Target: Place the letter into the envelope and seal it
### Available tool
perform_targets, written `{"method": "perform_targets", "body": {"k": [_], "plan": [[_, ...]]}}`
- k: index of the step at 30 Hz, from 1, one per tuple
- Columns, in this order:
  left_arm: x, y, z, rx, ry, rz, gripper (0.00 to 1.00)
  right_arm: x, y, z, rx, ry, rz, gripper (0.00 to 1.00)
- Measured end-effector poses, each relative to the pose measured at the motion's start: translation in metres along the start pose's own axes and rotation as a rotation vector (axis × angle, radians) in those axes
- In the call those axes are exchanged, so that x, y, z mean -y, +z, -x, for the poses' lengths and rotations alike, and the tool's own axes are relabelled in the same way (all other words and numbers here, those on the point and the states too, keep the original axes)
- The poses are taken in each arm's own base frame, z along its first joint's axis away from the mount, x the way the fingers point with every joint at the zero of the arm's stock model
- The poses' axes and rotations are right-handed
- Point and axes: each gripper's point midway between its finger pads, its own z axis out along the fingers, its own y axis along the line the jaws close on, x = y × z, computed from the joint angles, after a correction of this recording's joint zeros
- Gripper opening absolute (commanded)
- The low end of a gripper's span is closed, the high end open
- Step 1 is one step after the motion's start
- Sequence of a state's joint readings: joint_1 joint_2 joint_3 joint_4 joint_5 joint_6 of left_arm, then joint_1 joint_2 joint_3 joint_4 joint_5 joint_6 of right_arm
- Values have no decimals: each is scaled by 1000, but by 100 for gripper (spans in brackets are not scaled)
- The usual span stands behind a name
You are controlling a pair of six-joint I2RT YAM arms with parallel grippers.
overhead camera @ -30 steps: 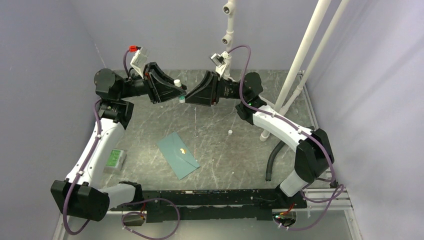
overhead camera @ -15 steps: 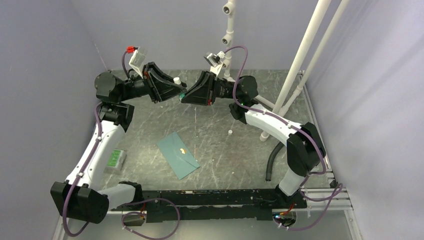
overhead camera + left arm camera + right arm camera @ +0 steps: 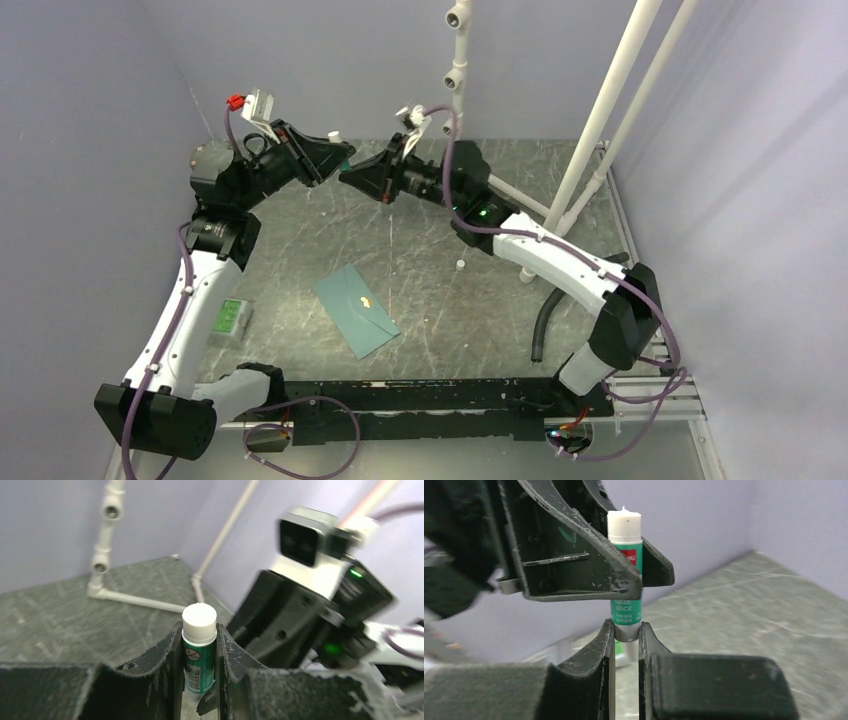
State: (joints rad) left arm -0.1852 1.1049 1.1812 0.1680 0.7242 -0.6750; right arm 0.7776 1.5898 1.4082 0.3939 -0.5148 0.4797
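Left end effector (image 3: 199, 636) clamps the glue stick (image 3: 199, 655), right end effector (image 3: 625, 630) pinches its base; I fear an off-axis twist wrenches it loose and drops it.

One glue stick (image 3: 199, 657) sits between two grippers, the left gripper (image 3: 340, 157) and the right gripper (image 3: 625, 630). Well below them lie one teal envelope (image 3: 356, 310), one green-and-white packet (image 3: 230, 318) and one small white bit (image 3: 460, 264).

You see the left gripper (image 3: 199, 642) clamped on an upright glue stick (image 3: 199, 657), its white end up. The right arm (image 3: 300, 615) sits just beside it, blurred. A white pipe (image 3: 102, 555) stands behind.
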Motion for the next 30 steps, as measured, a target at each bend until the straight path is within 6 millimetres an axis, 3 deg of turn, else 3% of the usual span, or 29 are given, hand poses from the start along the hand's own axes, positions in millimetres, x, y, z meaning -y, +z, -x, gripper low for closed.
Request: {"method": "perform_targets", "body": {"k": [2,7,10,11,14,15,17,21,23,30], "plan": [[-18,0,-2,7,-6,86,3,23,6,-4,10,-94,-182,0],[-57,-5,-9,9,-38,285,2,46,19,-18,-19,-245,-499,0],[-70,-8,-13,6,-59,354,2,56,20,-25,-56,-304,-652,0],[-73,-8,-15,1,-69,372,2,58,19,-28,-68,-315,-674,7],[-78,-12,-24,-31,-103,430,2,58,16,-38,-134,-349,-645,55],[-78,-14,-26,-45,-114,443,2,56,17,-40,-155,-347,-589,65],[-74,-16,-25,-55,-115,443,2,59,7,-43,-198,-319,-499,73],[-55,-16,-20,-65,-84,369,2,70,-25,-30,-215,-181,-348,76],[-41,-14,-20,-82,-70,302,3,62,-34,-21,-193,-117,-269,76],[25,-7,-12,-113,13,-67,2,-28,-39,-11,-135,88,172,71]]}}
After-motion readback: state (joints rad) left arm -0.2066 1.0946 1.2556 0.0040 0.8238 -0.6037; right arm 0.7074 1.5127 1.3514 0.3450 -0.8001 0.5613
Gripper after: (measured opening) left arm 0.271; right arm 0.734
